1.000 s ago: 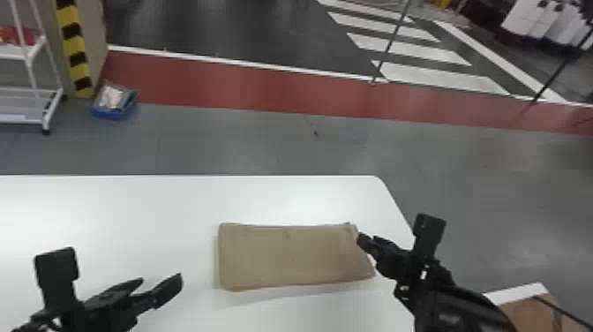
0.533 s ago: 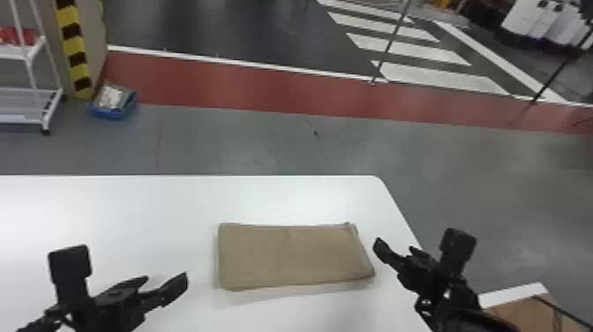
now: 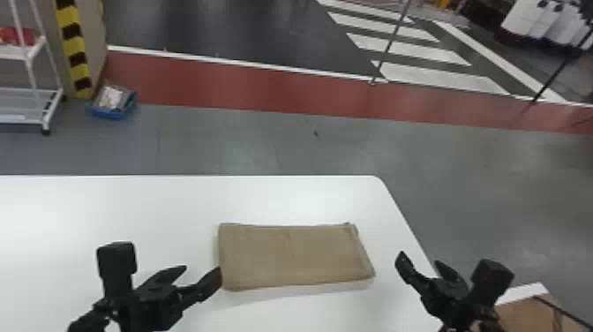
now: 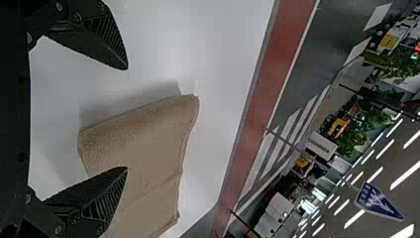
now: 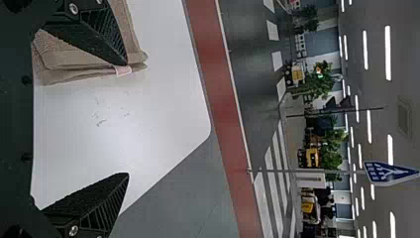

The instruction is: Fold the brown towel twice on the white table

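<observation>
From where I stand, the head view has the brown towel (image 3: 293, 256) lying on the white table (image 3: 110, 203), folded into a neat oblong, its long sides running roughly along the table's far edge, and it sits in from the far right corner, with a strip of bare tabletop between it and the right edge. The left gripper (image 3: 201, 268) is at the towel's left end, jaws wide and holding nothing, one tip overlapping the near left corner to my eye, though I can't tell whether it touches. The right gripper (image 3: 418, 259) is near the table's right edge, apart from the towel, its jaws wide and empty too. Beyond the table, a blue bin (image 3: 114, 106) sits on the floor beside a striped post (image 3: 75, 48). In the left wrist view, the left gripper (image 4: 127, 118) has its fingers well apart, one of them in front of the towel. In the right wrist view, the right gripper (image 5: 127, 119) is spread just as wide, one finger in front of the towel's layered edge, where a small pale label (image 5: 123, 71) pokes out by the tip.
</observation>
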{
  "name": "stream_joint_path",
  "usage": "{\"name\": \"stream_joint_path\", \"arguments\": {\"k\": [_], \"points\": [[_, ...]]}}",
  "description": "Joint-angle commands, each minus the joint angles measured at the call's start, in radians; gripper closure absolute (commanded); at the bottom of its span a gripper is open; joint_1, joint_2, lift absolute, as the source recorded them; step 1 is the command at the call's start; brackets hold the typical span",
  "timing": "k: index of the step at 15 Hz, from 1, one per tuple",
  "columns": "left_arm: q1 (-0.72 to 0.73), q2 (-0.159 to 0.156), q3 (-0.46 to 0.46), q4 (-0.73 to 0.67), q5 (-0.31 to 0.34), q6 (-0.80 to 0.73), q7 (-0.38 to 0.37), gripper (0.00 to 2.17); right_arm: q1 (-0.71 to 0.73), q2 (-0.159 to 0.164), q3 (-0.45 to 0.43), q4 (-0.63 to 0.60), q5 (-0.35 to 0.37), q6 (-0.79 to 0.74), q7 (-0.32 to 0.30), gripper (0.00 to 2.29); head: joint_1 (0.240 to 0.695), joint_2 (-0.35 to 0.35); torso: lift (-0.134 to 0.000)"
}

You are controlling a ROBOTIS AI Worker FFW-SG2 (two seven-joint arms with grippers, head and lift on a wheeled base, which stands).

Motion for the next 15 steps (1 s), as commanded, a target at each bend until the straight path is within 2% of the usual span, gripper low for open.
{"name": "stream_joint_path", "arguments": {"k": [1,4,9,12,15], "points": [[0.000,0.000,-0.080,0.010,-0.008,-0.038,0.011,0.24,0.020,0.006,-0.013,-0.004,-0.020,-0.034,0.006,0.10,0.695,-0.350,0.000],[-0.002,-0.014,-0.175,0.057,-0.051,-0.152,0.068,0.24,0.020,0.013,-0.022,-0.001,-0.032,-0.043,0.026,0.10,0.695,-0.350,0.000],[-0.020,-0.097,-0.220,0.188,-0.187,-0.342,0.197,0.24,0.020,0.016,-0.027,-0.001,-0.058,-0.056,0.058,0.11,0.695,-0.350,0.000],[-0.038,-0.105,-0.221,0.206,-0.192,-0.357,0.237,0.24,0.020,0.016,-0.028,0.005,-0.064,-0.083,0.066,0.11,0.695,-0.350,0.000],[-0.055,-0.126,-0.231,0.221,-0.239,-0.299,0.281,0.28,0.017,0.013,-0.032,0.012,-0.064,-0.096,0.076,0.11,0.695,-0.350,0.000]]}}
